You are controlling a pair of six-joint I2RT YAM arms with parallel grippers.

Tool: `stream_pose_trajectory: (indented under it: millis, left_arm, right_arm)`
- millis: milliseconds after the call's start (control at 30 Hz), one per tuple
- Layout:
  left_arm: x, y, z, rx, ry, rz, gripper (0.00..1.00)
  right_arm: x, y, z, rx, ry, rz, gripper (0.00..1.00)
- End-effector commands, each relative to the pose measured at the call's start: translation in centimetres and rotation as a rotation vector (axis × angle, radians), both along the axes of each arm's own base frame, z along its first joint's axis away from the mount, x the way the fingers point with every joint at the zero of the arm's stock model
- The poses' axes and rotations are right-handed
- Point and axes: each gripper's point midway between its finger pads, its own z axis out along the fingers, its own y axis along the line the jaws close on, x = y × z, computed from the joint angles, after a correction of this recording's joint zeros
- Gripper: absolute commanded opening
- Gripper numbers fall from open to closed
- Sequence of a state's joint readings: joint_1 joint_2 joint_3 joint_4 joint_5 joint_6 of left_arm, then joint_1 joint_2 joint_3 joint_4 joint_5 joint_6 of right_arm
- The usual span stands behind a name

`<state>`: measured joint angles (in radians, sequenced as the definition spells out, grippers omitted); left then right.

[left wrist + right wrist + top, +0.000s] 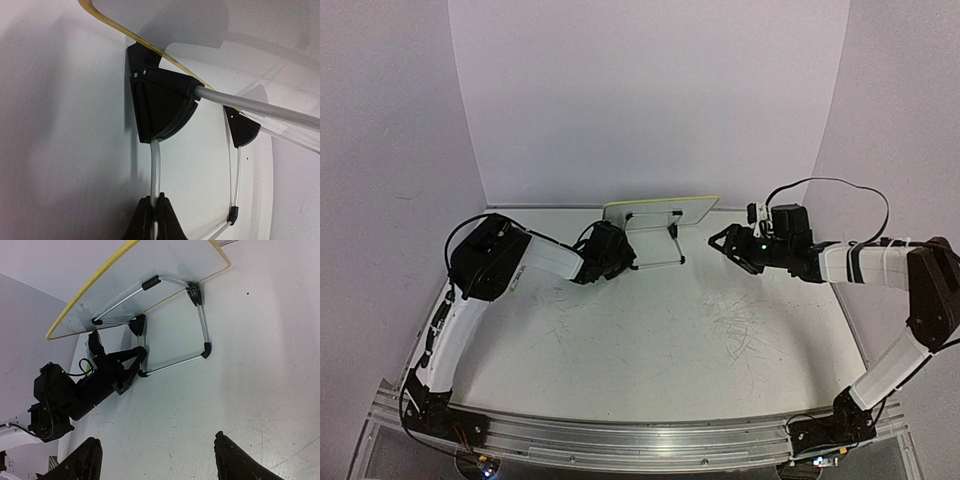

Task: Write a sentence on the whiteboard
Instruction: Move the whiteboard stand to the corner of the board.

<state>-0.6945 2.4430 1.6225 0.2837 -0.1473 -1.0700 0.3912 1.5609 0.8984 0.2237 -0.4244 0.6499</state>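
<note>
The whiteboard (660, 208) stands at the back of the table, tilted on its wire stand (655, 240). I see its back and its pale yellow rim (87, 287). Its writing face is turned away, so the sentence is hidden. My left gripper (628, 258) is shut on the left rod of the stand (155, 165), with my fingertips (155, 212) pinching it just below a black corner joint (160, 107). My right gripper (720, 242) is open and empty, to the right of the board. Its fingers (85, 460) are spread wide above the tabletop.
The scuffed white tabletop (720, 330) lies in front of the board, with faint grey scribble marks at the right. White walls close in the back and both sides. The left arm's gripper and cable show in the right wrist view (100, 375).
</note>
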Motion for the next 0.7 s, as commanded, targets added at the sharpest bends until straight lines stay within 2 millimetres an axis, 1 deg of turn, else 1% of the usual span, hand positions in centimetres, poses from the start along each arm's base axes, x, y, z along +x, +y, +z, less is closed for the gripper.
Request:
stream_pose_trajectory:
  millis: [0, 67, 167, 233, 300, 467, 600, 667]
  left_arm:
    - [-5.8, -0.3, -2.7, 0.031, 0.182, -0.045, 0.00]
    - [-7.4, -0.9, -2.2, 0.025, 0.188, -0.051, 0.00]
    - [-9.5, -1.2, -1.4, 0.021, 0.188, -0.030, 0.00]
    - [-10.8, -1.2, -1.3, 0.020, 0.197, -0.018, 0.00]
    - [-12.1, -1.0, -1.8, 0.022, 0.217, -0.010, 0.00]
    - [-14.6, -0.3, -3.0, 0.037, 0.251, -0.001, 0.00]
    - [-16.0, -0.3, -2.7, 0.058, 0.243, -0.037, 0.00]
    - [-16.7, 0.0, -2.5, 0.080, 0.235, -0.061, 0.03]
  right_arm:
    - [0.4, -0.7, 1.3, -0.012, -0.058, -0.030, 0.78]
    - [0.4, -0.7, 1.1, -0.009, -0.049, -0.032, 0.78]
    - [0.4, -0.6, 0.9, 0.001, -0.035, -0.039, 0.78]
    - [0.3, -0.7, 1.1, 0.011, -0.032, -0.047, 0.78]
    - [0.2, -0.9, 1.3, 0.018, -0.029, -0.061, 0.78]
    - [-0.4, -1.5, 2.2, 0.034, -0.039, -0.106, 0.78]
    - [-0.9, -1.9, 3.1, 0.044, -0.053, -0.142, 0.79]
    - [-1.0, -2.3, 3.4, 0.052, -0.054, -0.170, 0.80]
